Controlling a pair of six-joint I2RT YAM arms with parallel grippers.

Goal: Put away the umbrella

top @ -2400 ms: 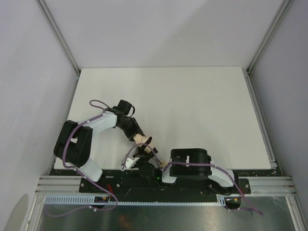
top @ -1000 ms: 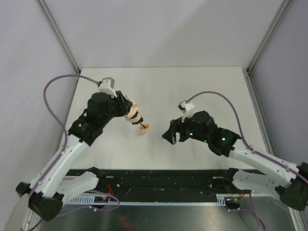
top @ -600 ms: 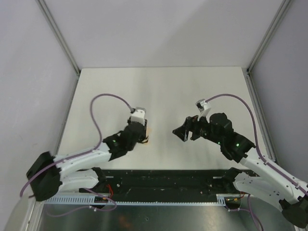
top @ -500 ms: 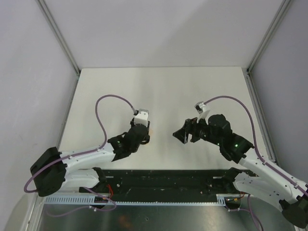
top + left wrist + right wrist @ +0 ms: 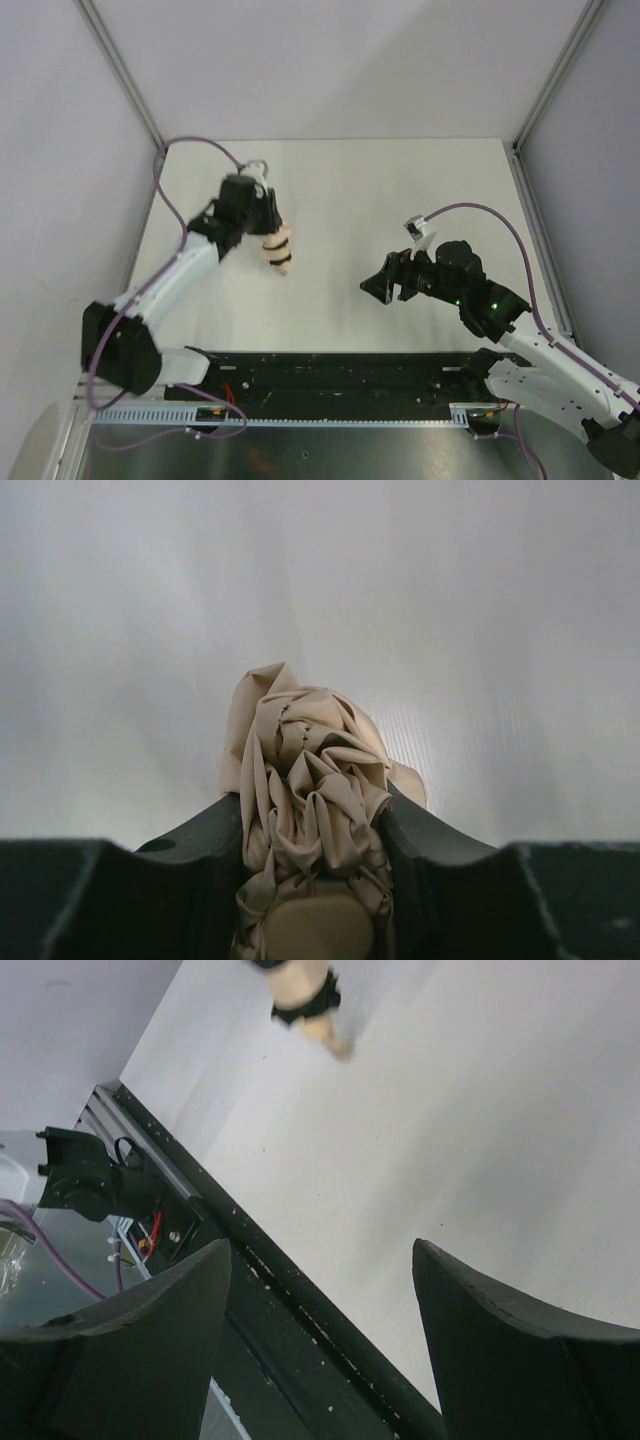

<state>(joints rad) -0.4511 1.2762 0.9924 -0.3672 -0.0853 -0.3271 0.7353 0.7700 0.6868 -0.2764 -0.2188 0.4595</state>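
Matte white surface (image 5: 400,200); left hand (image 5: 312,815) clenched on umbrella (image 5: 305,770): crumpled beige fabric, pleated folds; right hand (image 5: 318,1255) released, well apart from umbrella.

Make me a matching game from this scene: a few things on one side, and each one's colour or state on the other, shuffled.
Things:
1. umbrella
2. left gripper
3. right gripper
4. table

Descriptions:
A. open, holding nothing
B. white
C. tan, bunched up
D. shut on the umbrella

Pairs: 1-C, 2-D, 3-A, 4-B
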